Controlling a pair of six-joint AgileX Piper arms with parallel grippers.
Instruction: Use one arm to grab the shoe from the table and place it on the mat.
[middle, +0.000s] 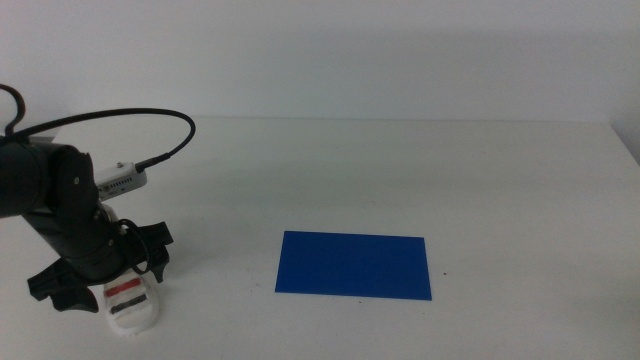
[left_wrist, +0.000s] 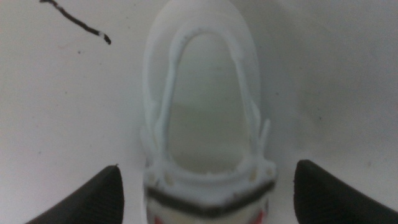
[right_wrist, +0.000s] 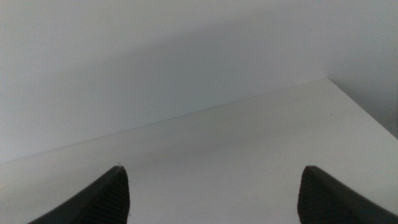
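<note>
The shoe (middle: 131, 305) lies at the near left of the table (middle: 400, 170), white-soled, with a red strap and a black one. The left gripper (middle: 105, 285) stands right over it, its jaws spread wide apart. In the left wrist view the shoe (left_wrist: 205, 118) sits between those two dark jaws, with bare table showing on each side, so neither jaw touches it. The arm (middle: 50, 200) rises behind, a black cable looping off it. The mat (middle: 354, 265) lies flat, well apart to the right. The right gripper (right_wrist: 211, 199) waits over bare table, jaws also apart.
</note>
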